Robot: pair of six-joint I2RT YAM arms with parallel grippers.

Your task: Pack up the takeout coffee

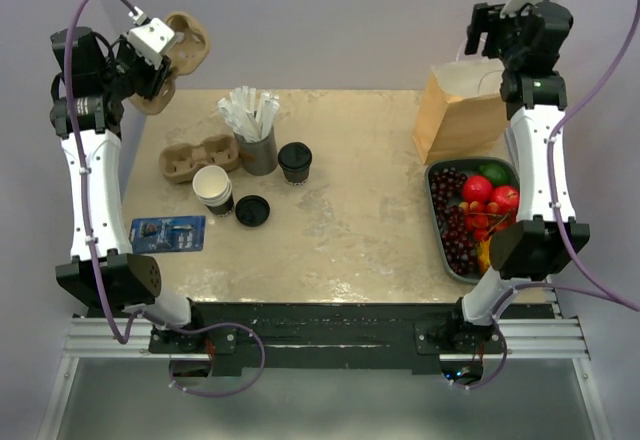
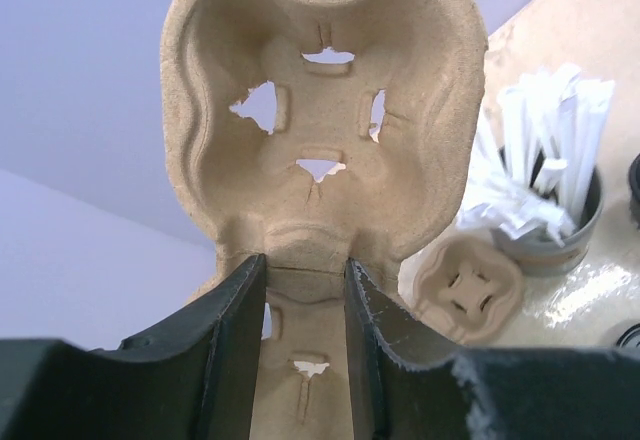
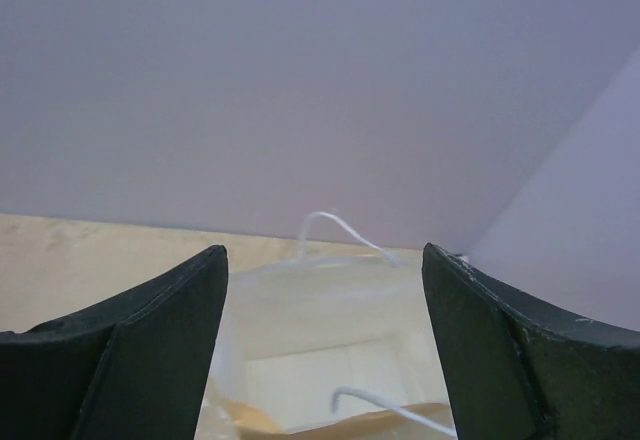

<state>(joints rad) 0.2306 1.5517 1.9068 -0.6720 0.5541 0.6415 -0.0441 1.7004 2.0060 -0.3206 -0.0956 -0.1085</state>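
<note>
Left end effector (image 2: 303, 265), nearest your lens, clamped on pulp cup carrier (image 2: 320, 110), held high beyond table (image 1: 350, 230) far-left corner. Right end effector (image 3: 325, 252) spread wide, empty, over paper bag (image 1: 455, 110). Takeout coffee (image 1: 295, 161) upright mid-table, axis vertical, nearer your left arm, toward centre from it.

Takeout coffee's (image 1: 295, 161) side detail too small; paper bag (image 3: 320, 310) btm cut off.
</note>
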